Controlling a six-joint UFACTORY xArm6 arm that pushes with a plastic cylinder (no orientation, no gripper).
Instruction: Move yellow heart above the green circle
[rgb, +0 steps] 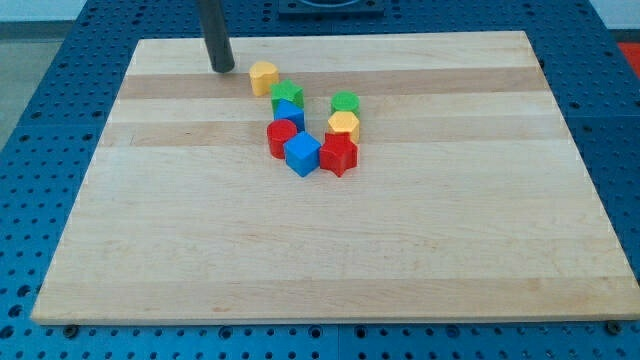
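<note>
The yellow heart (263, 77) lies near the top of the wooden board (200, 250), left of the block cluster. The green circle (345, 102) sits to its right and slightly lower, touching a yellow hexagon (343, 125) below it. My tip (222, 68) rests on the board just left of the yellow heart, a small gap apart from it.
A green star (287, 96) sits just below and right of the heart. Under it are a blue block (290, 114), a red block (282, 136), a blue cube (302, 154) and a red star (339, 155). A blue perforated table surrounds the board.
</note>
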